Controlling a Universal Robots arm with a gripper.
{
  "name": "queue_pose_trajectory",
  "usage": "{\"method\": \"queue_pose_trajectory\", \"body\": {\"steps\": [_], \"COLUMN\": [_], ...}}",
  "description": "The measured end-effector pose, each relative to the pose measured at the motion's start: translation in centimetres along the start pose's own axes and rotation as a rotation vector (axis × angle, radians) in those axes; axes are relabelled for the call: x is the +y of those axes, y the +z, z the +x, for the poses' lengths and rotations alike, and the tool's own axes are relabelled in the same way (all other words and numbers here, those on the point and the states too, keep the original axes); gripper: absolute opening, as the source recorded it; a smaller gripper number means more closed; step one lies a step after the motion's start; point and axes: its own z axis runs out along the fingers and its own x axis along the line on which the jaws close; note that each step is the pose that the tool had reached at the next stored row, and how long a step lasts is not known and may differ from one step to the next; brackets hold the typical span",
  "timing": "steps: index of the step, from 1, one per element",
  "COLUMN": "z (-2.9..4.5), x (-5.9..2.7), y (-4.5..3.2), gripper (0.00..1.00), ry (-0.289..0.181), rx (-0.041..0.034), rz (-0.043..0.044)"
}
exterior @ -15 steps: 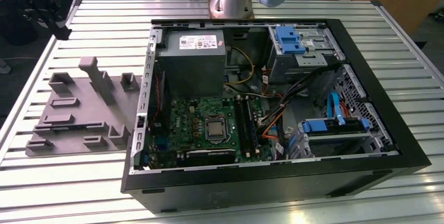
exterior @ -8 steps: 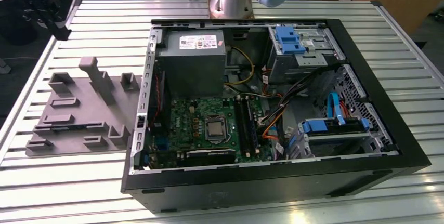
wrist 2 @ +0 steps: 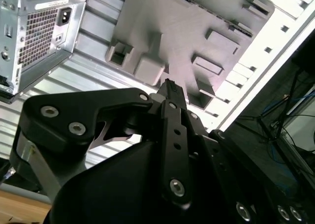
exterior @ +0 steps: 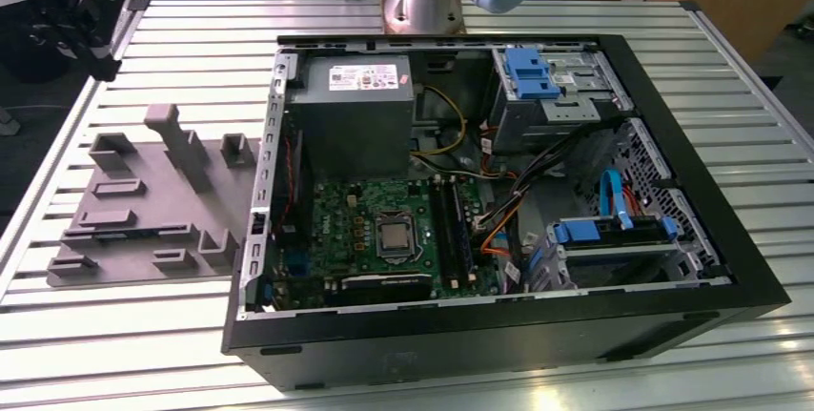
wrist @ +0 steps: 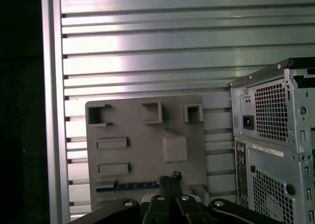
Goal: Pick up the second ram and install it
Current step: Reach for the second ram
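While aloft, end effector over ram

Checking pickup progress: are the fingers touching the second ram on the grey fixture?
Apart. In the first wrist view the second ram lies in the grey fixture, which sits well beyond the fingers, with a clear gap in depth.

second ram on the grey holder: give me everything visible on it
In the first wrist view, the second ram is a long, narrow, flat stick that looks blue along its length. Chips and label cannot be made out. It lies seated lengthwise in a slot of the grey moulded holder, along the holder's edge nearest the gripper. Only the holder touches it. The gripper is shut, holds nothing and hangs above the holder. The stick is not yet picked up.
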Motion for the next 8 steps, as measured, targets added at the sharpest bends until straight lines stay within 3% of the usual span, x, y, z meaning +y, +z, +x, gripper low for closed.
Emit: {"method": "queue_pose_trajectory", "body": {"steps": [8], "z": [3.07], "x": [-0.30], "y": [-0.06], "gripper": [0.11], "ry": [0.000], "rx": [0.0001], "rz": [0.0000]}}
